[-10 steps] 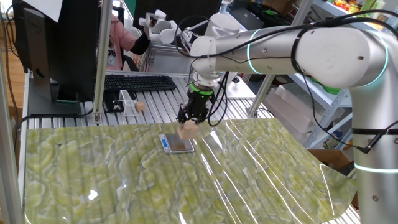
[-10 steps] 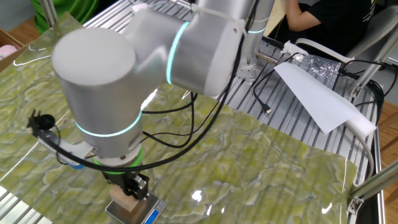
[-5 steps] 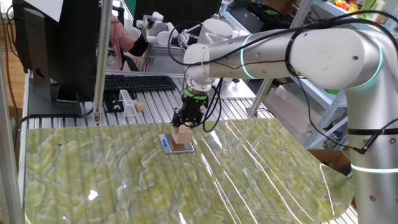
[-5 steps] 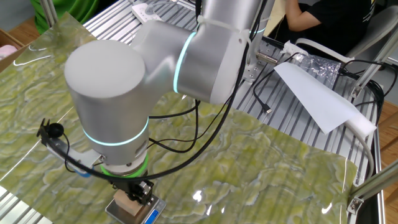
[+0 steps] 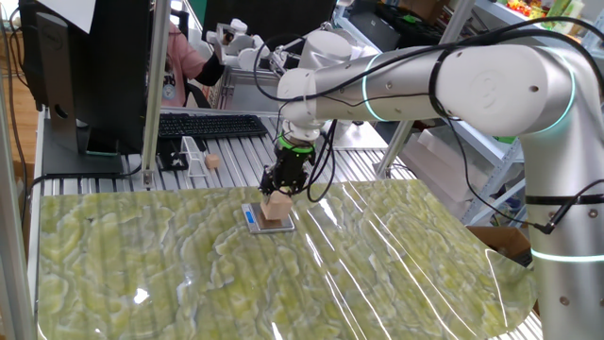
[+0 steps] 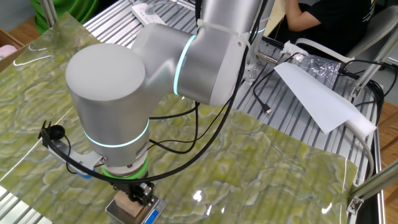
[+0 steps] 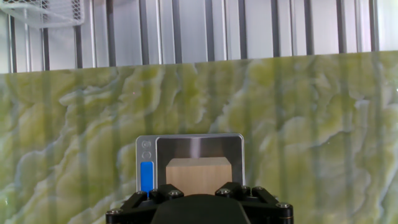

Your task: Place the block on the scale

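The block [image 5: 275, 209], a light tan wooden cube, is held just above the dark grey plate of the scale [image 5: 255, 223], which lies on the green marbled mat. My gripper [image 5: 277, 193] comes down onto the block from above and is shut on it. In the other fixed view the block [image 6: 127, 205] hangs just over the scale [image 6: 153, 215] in the gripper [image 6: 135, 195], at the frame's bottom edge. In the hand view the block [image 7: 199, 173] fills the middle of the scale's plate [image 7: 199, 146], with the gripper [image 7: 199, 191] just below it; the fingertips are hidden by the hand's black body.
A black keyboard [image 5: 208, 125] and a tiny tan block [image 5: 213, 161] lie on the slatted metal table behind the mat. A dark monitor [image 5: 85, 76] stands at the back left. A white paper sheet [image 6: 317, 93] and cables lie at the far side.
The gripper moved left and down with the block to just above the scale's plate over the first half second; since then it has hardly moved.
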You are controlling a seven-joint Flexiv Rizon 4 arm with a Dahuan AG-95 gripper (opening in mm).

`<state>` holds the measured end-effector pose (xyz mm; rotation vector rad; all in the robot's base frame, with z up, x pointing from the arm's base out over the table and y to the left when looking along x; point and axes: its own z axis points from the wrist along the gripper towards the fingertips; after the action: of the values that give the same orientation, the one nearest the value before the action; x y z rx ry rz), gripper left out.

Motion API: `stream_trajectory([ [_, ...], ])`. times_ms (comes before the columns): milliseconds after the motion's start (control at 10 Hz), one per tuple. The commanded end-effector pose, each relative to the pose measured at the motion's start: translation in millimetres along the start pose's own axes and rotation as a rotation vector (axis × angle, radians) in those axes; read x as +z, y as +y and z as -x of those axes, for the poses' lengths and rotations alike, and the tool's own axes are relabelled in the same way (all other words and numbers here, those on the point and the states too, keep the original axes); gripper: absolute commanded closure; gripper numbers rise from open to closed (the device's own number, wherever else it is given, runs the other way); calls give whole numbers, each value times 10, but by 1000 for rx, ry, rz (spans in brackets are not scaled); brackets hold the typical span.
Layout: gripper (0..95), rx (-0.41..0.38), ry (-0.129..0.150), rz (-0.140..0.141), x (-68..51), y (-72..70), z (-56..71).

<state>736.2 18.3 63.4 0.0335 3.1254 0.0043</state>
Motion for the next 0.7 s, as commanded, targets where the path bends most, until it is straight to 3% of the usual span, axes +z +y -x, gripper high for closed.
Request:
stream_trajectory([
  [100,950,0,-2,0,16,2,12],
  [700,950,8,-8,0,120,20,31],
])
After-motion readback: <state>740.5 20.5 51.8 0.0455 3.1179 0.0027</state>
